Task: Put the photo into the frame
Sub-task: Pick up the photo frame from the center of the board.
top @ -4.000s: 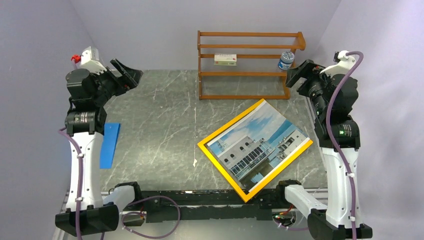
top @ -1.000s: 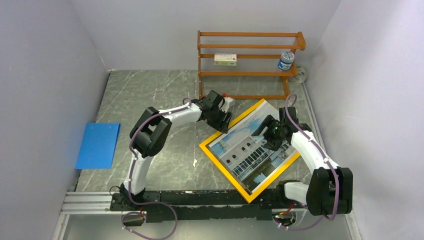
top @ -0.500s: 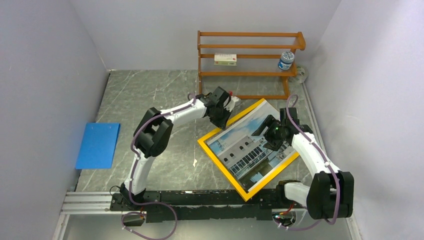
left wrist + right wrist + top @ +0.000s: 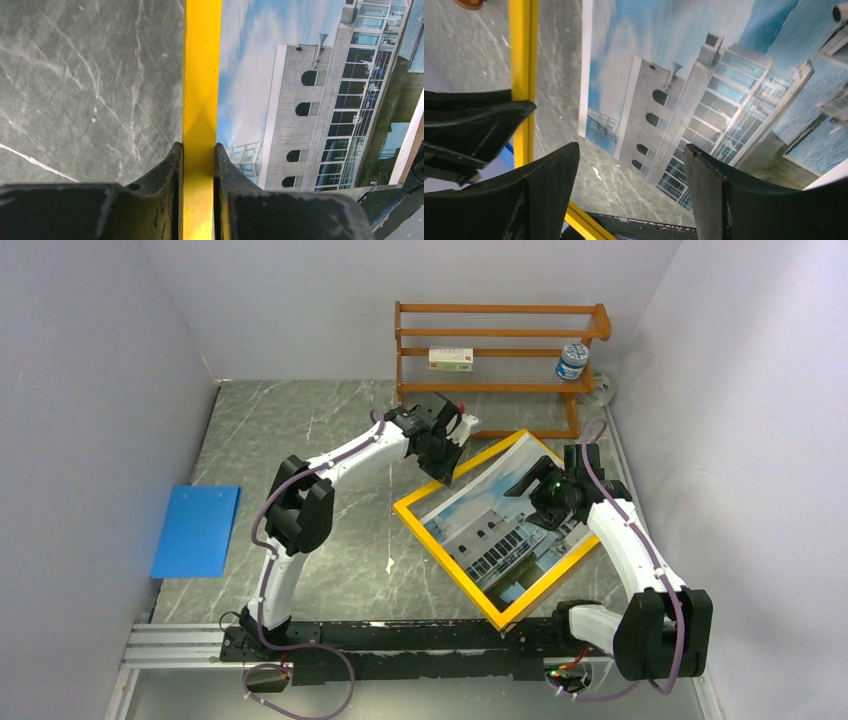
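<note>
Where it lies toward the right of the counter (image 4: 300,440), turned corner-on to the arms, the photo (image 4: 500,525) is a flat, glossy rectangle: a white multi-storey building with arched and gridded windows under a blue, cloudy sky, edged by a narrow white border. Around it sits the frame (image 4: 202,75), a thin rectangle of smooth, bright yellow bars. The left jaws, black and scuffed, are closed narrow on its far-left bar, one finger on each side. In the right wrist view a strip of grey counter shows between a yellow bar and the print's white border. The right jaws stand wide apart above the print, whose picture shows through the gap between them.

The counter is dark grey stone pattern with pale veins. A flat blue sheet (image 4: 196,530) lies at its left edge, and a slatted orange-brown wooden rack (image 4: 500,335) at the back carries a small white box (image 4: 451,359) and a blue-labelled jar (image 4: 572,360).

The right arm (image 4: 625,540) covers the frame's right side. I cannot tell whether the print rests inside the frame or on the counter under it.
</note>
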